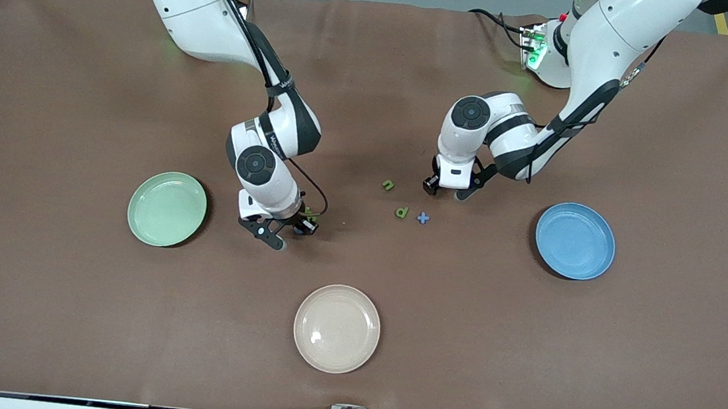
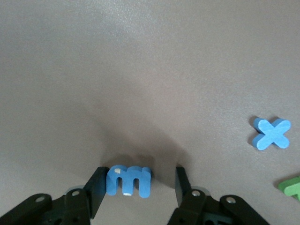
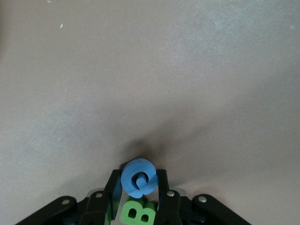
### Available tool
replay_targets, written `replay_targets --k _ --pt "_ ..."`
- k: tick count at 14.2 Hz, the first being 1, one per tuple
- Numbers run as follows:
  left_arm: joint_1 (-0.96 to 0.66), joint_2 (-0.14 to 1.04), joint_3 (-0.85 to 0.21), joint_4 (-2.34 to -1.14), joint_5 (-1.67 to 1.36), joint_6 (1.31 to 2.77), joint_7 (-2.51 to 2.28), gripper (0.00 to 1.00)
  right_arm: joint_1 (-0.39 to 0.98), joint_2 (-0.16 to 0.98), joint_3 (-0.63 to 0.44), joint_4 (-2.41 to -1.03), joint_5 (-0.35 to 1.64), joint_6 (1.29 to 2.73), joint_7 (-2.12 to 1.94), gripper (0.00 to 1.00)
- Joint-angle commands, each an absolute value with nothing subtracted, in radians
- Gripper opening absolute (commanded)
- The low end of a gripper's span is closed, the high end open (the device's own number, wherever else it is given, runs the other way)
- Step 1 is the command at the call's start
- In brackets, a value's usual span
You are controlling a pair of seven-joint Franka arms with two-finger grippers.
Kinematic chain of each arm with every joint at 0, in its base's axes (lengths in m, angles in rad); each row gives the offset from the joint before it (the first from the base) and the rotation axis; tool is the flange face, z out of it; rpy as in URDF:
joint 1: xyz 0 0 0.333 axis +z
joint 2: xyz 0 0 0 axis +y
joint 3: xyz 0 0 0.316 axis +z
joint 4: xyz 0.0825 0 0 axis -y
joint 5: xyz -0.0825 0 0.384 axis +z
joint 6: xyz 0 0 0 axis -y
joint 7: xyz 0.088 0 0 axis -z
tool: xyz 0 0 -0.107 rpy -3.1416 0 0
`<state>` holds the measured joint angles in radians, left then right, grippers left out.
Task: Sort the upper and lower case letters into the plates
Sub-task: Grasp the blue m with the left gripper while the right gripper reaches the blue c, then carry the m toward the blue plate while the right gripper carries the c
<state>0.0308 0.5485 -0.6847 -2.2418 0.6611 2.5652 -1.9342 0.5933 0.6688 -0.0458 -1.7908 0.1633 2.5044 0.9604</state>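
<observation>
My right gripper (image 3: 139,187) is shut on a round blue letter (image 3: 138,177) that lies flat between its fingers, low over the table. A green B (image 3: 136,213) lies right beside it, between the fingers and closer to the wrist. In the front view this gripper (image 1: 291,231) sits between the mint green plate (image 1: 166,209) and the other letters. My left gripper (image 2: 139,187) is open around a blue m (image 2: 129,180), which touches one finger only. A blue cross (image 1: 423,218), a green n (image 1: 388,185) and another green letter (image 1: 401,213) lie close by. The blue plate (image 1: 575,241) holds nothing.
A cream-beige plate (image 1: 337,328) sits nearer the front camera, midway along the table. The mint green plate and the blue plate stand toward the two ends. In the left wrist view the blue cross (image 2: 271,133) and a green letter (image 2: 291,186) show off to one side.
</observation>
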Motion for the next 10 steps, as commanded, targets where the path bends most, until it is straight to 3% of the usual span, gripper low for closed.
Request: replay_targets --k 1,7,10 --pt "0.041 0.561 -0.699 -2.238 0.664 2.563 -1.936 0.48 0.558 0.643 -0.051 -1.804 0.153 2.426 0.895 0.00" --pt "0.041 0.555 -0.701 -2.238 0.664 2.562 -1.936 0.10 0.511 0.503 -0.153 -1.809 0.091 2.169 0.617 0.00" --pt "0.054 0.519 -0.748 -2.234 0.666 2.527 -1.891 0.05 0.509 0.434 -0.230 -1.885 0.075 2.157 0.465 0.00"
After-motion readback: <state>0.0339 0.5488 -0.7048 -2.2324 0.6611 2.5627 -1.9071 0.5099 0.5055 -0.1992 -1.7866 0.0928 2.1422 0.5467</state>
